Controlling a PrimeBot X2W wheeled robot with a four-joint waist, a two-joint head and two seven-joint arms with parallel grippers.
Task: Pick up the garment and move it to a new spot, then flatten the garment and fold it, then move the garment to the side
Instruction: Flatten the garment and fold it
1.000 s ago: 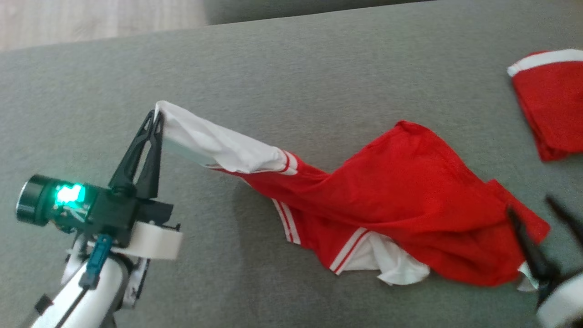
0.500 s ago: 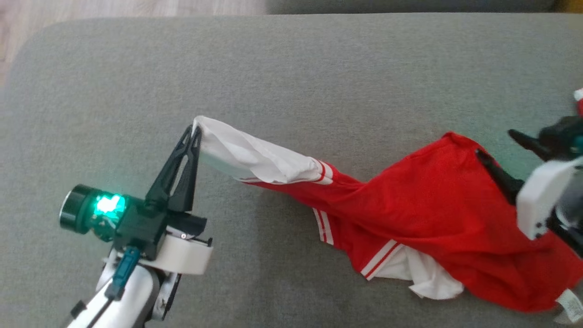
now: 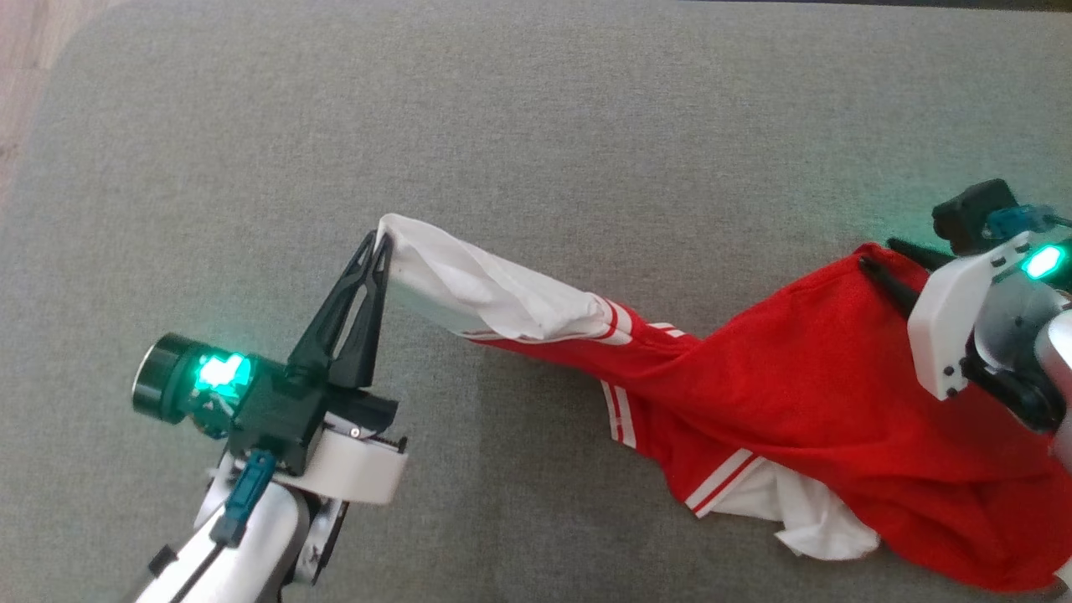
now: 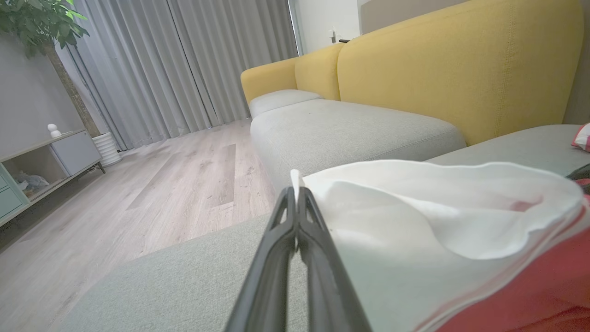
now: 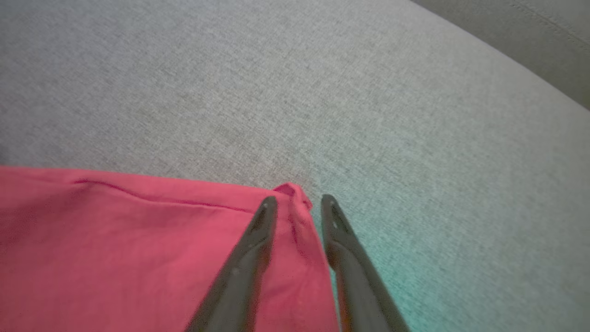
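The garment [image 3: 804,394] lies stretched across the sofa [image 3: 536,126]; the left fingers [image 4: 276,267] pinch its white sleeve [image 3: 469,285], the right fingers [image 5: 256,244] stand apart around a red corner [image 5: 290,191]. Such thin bite may slip.

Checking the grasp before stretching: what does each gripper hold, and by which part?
Left gripper pinches the red-and-white fabric garment by the end of its white sleeve. Right gripper straddles its red corner, jaws apart, holding nothing yet.

The red garment [image 3: 796,377] with white, stripe-trimmed sleeves lies crumpled on the grey cushion [image 3: 536,126], one sleeve raised.
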